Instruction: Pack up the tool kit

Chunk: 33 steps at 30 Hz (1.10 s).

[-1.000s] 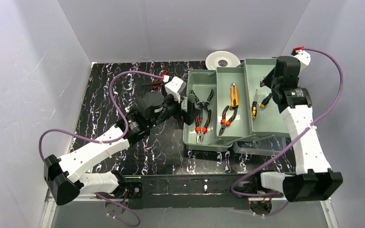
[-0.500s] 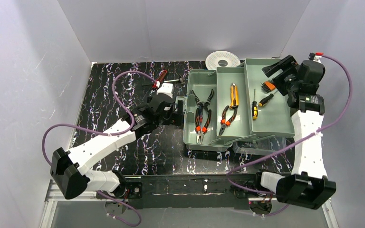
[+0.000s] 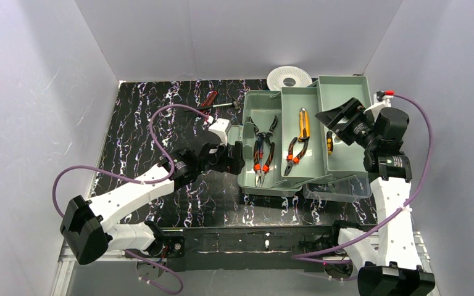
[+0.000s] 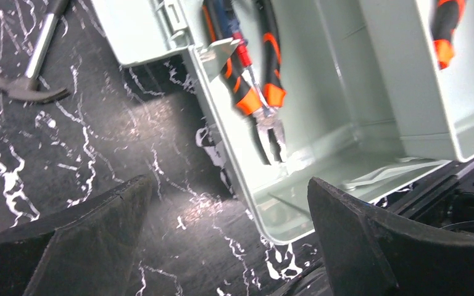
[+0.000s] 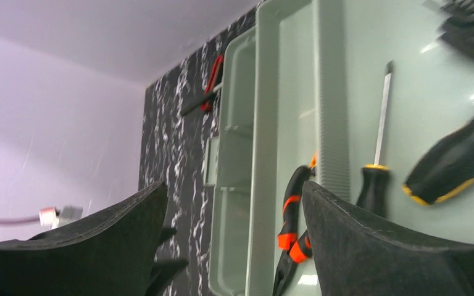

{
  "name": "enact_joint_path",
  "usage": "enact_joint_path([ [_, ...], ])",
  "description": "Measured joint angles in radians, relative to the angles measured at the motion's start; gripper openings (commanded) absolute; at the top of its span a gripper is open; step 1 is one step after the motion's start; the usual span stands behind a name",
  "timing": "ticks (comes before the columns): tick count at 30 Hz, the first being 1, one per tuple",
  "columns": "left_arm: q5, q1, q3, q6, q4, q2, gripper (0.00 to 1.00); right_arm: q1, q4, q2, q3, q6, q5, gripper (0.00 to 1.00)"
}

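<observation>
The tool kit's pale-green box (image 3: 345, 161) stands open at the right of the table, its clear lid (image 3: 339, 188) at its near side. Black-and-orange pliers (image 3: 260, 151) lie in the left tray, and more pliers (image 3: 295, 153) with an orange tool (image 3: 303, 123) lie in the middle tray. A screwdriver (image 5: 379, 142) and a black-and-yellow-handled one (image 5: 457, 163) rest in the right tray. My left gripper (image 3: 237, 157) is open beside the box's left wall (image 4: 234, 160), empty. Over the right tray hangs my right gripper (image 3: 339, 117), open and holding nothing.
A hammer (image 4: 28, 68) and red-handled pliers (image 3: 210, 98) lie on the black marbled table left of the box. A white round spool (image 3: 289, 78) stands behind the box. Grey walls close in the table on three sides.
My right gripper opened and let go of the black-and-orange hex key set into the right tray, then swung over that tray. The left gripper drew back from the left tray to the box's left wall.
</observation>
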Motion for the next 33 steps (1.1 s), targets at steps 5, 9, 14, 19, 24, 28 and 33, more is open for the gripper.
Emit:
enact_joint_path([
  [5,0.034,0.0,0.0,0.0,0.07,0.032,0.98,0.066,0.025,0.011,-0.014,-0.042,-0.103,0.88],
  [9,0.047,0.0,0.009,-0.004,0.074,0.092,0.98,0.132,0.057,0.011,-0.014,-0.085,-0.134,0.88],
  [14,0.047,0.0,0.024,-0.042,0.07,0.156,0.98,0.212,0.068,0.016,-0.013,-0.144,-0.119,0.88],
  [19,0.048,0.0,0.063,-0.079,0.066,0.218,0.95,0.23,0.061,0.015,-0.011,-0.197,-0.07,0.88],
  [24,0.048,0.0,0.077,-0.098,0.063,0.247,0.95,0.233,0.042,-0.003,-0.011,-0.221,-0.026,0.88],
  [28,0.05,0.0,0.083,-0.107,0.058,0.248,0.95,0.234,0.041,-0.042,-0.012,-0.233,0.003,0.88],
  [33,0.067,0.0,0.101,-0.122,0.047,0.258,0.89,0.235,0.041,-0.087,-0.012,-0.236,0.019,0.87],
])
